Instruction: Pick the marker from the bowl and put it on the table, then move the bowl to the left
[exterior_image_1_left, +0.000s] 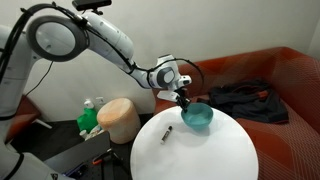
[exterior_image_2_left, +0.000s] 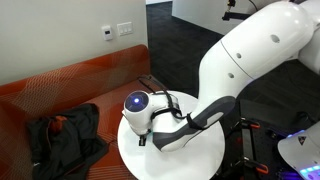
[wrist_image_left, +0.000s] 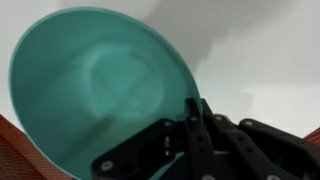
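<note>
Wrist view: my fingers (wrist_image_left: 207, 135) sit narrow, pinched together on the rim of the teal bowl (wrist_image_left: 95, 95), which fills the left of the frame. In an exterior view my gripper (exterior_image_1_left: 184, 100) meets the bowl (exterior_image_1_left: 198, 117) at right of centre on the white table (exterior_image_1_left: 200, 152), while the marker (exterior_image_1_left: 167, 134) lies apart on the tabletop, lower left of the bowl.

You have bare table (exterior_image_1_left: 210, 155) on the camera side of the bowl (exterior_image_1_left: 198, 117); only the marker (exterior_image_1_left: 168, 133) lies there. Stool (exterior_image_1_left: 120, 118) stands just off one edge, sofa (exterior_image_1_left: 275, 85) close behind.
</note>
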